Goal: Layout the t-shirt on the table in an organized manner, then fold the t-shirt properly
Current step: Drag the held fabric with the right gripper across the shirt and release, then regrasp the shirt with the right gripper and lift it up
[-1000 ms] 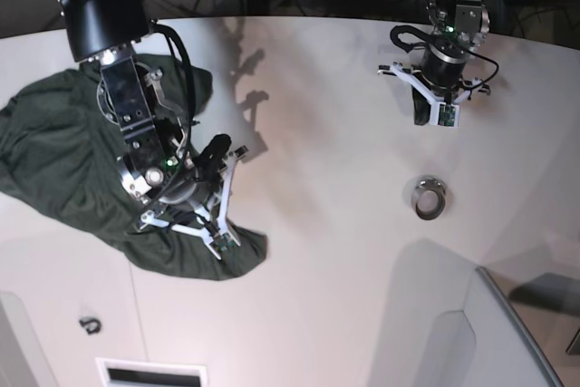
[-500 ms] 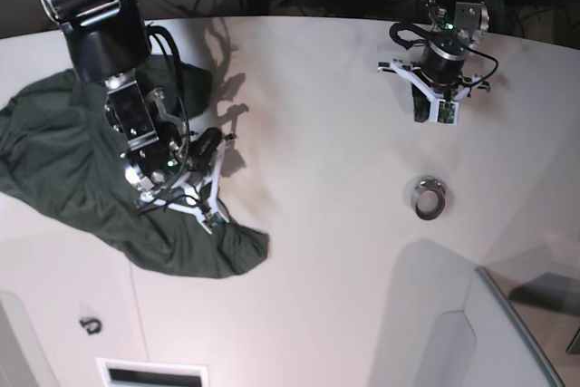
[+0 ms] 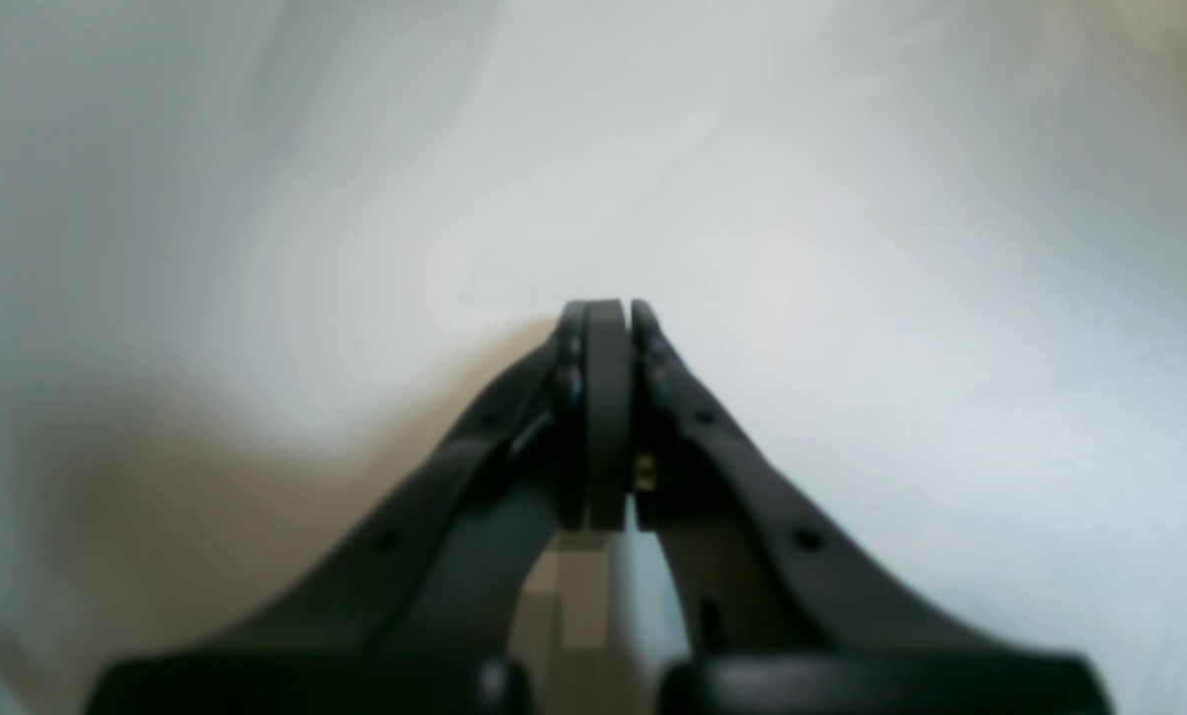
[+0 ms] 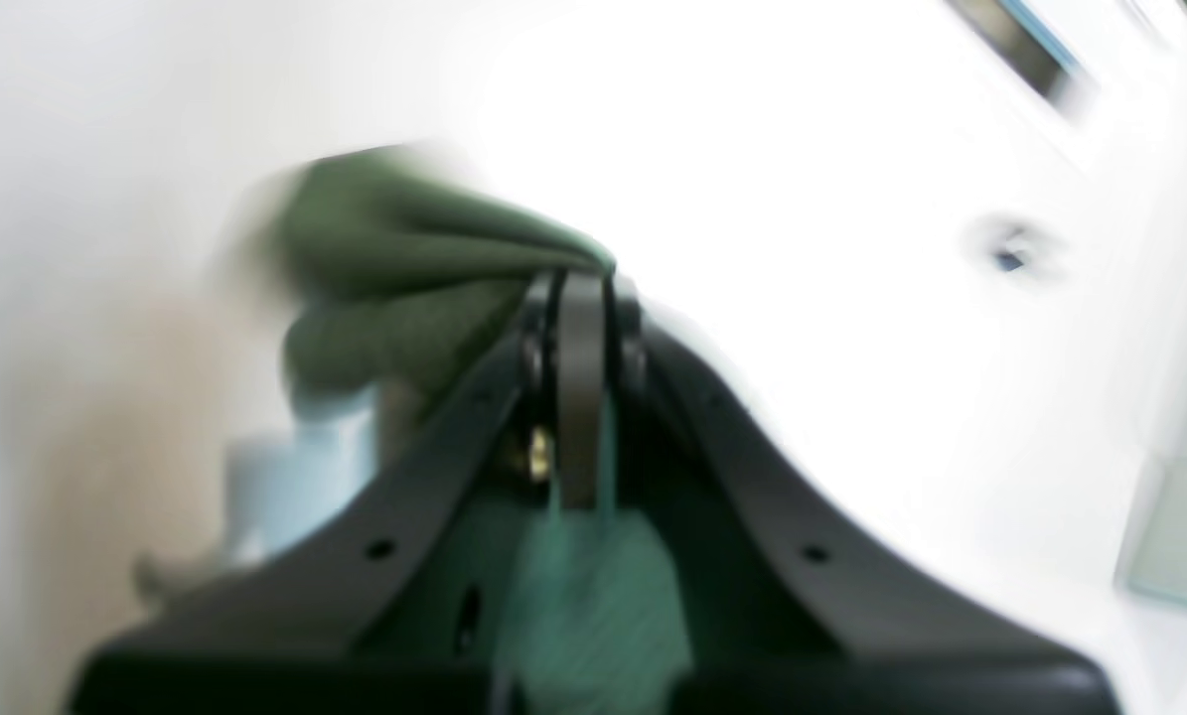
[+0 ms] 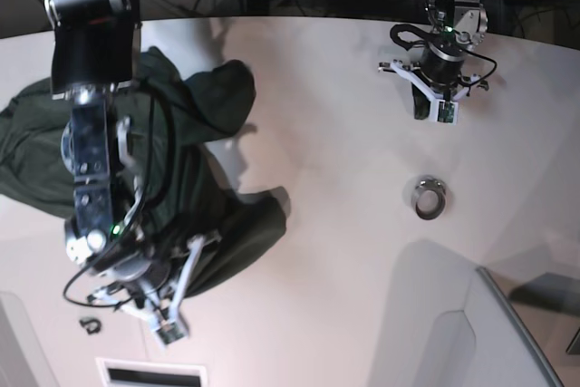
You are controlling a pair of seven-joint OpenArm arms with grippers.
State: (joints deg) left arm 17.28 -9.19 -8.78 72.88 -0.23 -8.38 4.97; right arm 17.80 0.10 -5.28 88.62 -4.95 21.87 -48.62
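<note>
While the right gripper (image 4: 581, 288) is pinched tight on a fold of the t-shirt (image 5: 172, 188), the whole next move hangs on where the rest of the cloth lies from that pinch. In the right wrist view the green cloth bunches up and to the left of the closed tips, so the held fold looks like an edge or corner and the bulk trails off to one side. In the base view the shirt is a crumpled heap on the left part of the table (image 5: 335, 133), reaching from the far edge down toward the near edge, roughly along that far-to-near line. The right gripper (image 5: 149, 301) sits at the near end of the heap, the cloth stretching away from it toward the far edge.

The left gripper (image 3: 608, 313) is fully closed on nothing, with only bare white tabletop ahead of it. It hovers near the far right part of the table (image 5: 435, 92), well apart from the shirt. A small metal ring (image 5: 428, 198) lies on the table nearer to it than the cloth does.

Judgement: only the right arm is placed to spread the shirt; the left would have to cross most of the table to take a second corner.
</note>
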